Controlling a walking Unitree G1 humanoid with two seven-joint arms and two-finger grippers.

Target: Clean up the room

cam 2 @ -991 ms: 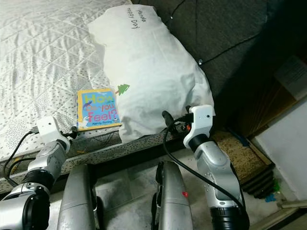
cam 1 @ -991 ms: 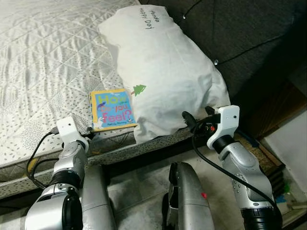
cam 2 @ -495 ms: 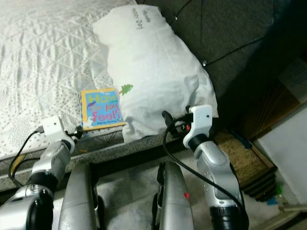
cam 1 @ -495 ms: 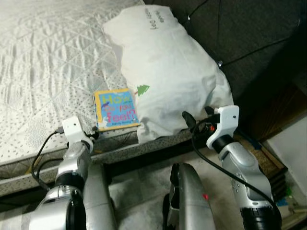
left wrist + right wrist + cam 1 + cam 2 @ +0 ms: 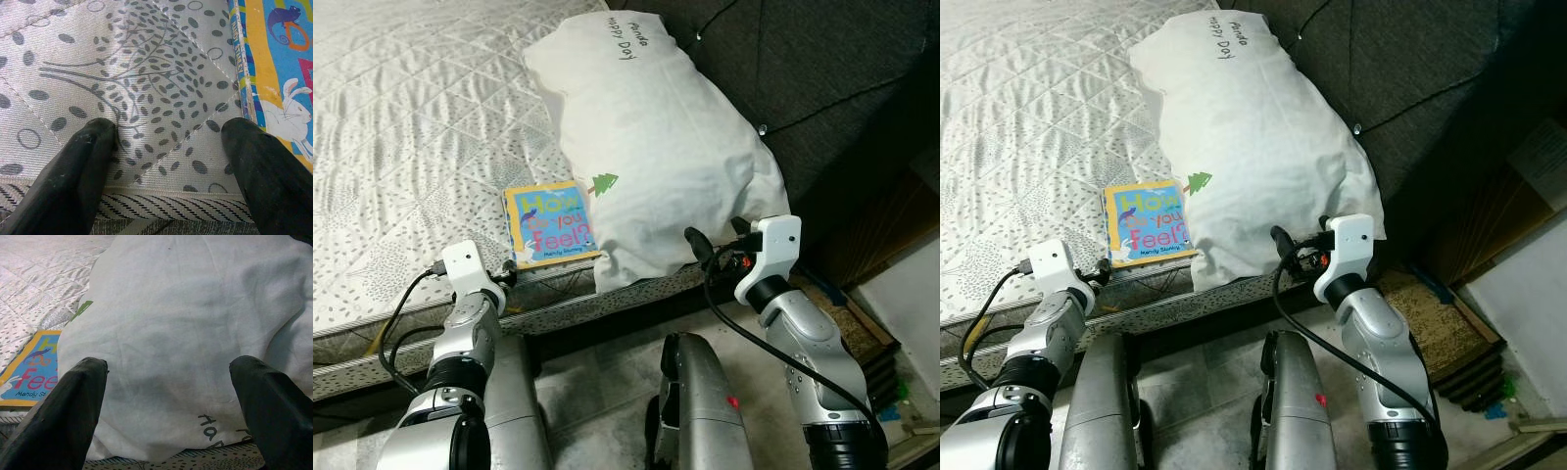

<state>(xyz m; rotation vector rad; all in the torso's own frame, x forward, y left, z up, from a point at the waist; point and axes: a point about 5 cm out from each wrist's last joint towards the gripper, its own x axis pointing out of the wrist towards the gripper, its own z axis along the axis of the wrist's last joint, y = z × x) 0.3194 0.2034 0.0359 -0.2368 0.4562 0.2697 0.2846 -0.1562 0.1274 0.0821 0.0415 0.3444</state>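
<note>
A colourful children's book (image 5: 551, 224) lies flat near the front edge of the quilted mattress (image 5: 401, 147), touching the side of a large white pillow (image 5: 656, 147). My left gripper (image 5: 168, 134) is open, its fingertips resting at the mattress edge just beside the book (image 5: 276, 73). My right gripper (image 5: 168, 387) is open too, held in front of the pillow's near end (image 5: 186, 333), with the book (image 5: 32, 369) off to one side. Nothing is between either pair of fingers.
A dark upholstered headboard (image 5: 822, 69) rises behind the pillow. A narrow gap with a brown mat (image 5: 837, 308) and wooden furniture (image 5: 891, 215) lies on the right. My legs (image 5: 700, 411) stand on the grey tile floor (image 5: 597, 382) against the bed frame.
The head camera has shifted slightly, so the scene sits a little differently. Both arms hold nearly the same pose; the book and pillow have not moved.
</note>
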